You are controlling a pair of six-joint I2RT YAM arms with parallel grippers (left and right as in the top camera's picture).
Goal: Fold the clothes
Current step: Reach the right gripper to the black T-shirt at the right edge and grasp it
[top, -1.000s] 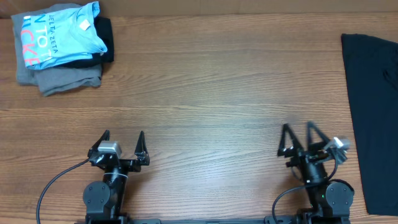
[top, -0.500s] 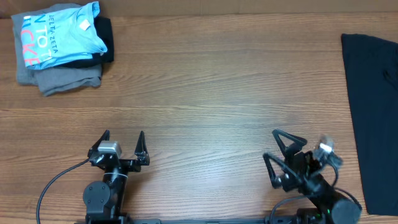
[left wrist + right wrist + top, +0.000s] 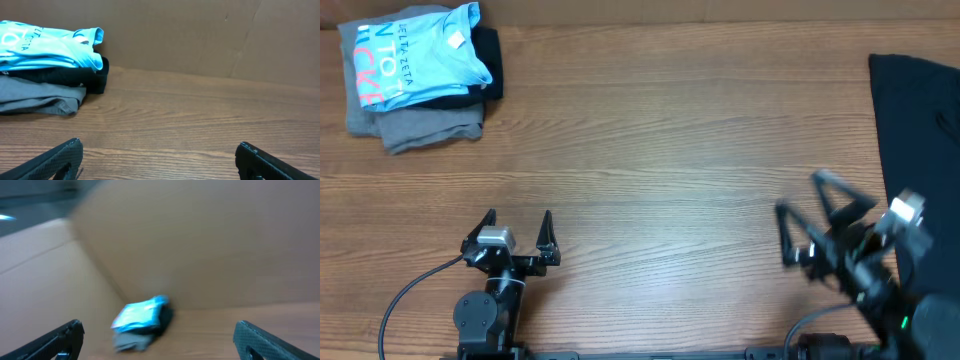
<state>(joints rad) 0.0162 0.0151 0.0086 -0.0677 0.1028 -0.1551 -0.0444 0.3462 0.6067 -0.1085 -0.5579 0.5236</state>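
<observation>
Wood-grain planks make up the table (image 3: 670,150), brown and running left to right, and plain brown cardboard wall (image 3: 200,35) closes it off at the far side. In the right wrist view the cardboard also shows as a corner, though that picture is badly blurred.

Two arms stand at the near edge, one gripper each. The left gripper (image 3: 518,218) sits low near the left base with its two black fingers (image 3: 60,160) spread wide and nothing between them but bare wood. The right gripper (image 3: 800,198) is smeared in the overhead view; its two fingers are likewise spread far apart and hold nothing, and they are over bare wood just left of the dark cloth.

One black T-shirt (image 3: 920,150) lies spread flat at the table's right edge, partly cut off by the frame, with no finger on it.

One pile (image 3: 415,80) of folded clothing rests in the far left corner, well apart from the T-shirt. Three garments can be counted in it: a light-blue shirt (image 3: 45,45) with white lettering on top, a dark garment (image 3: 95,77) under it, and a grey garment (image 3: 35,97) at the bottom. The same pile appears small and blurred in the right wrist view.
</observation>
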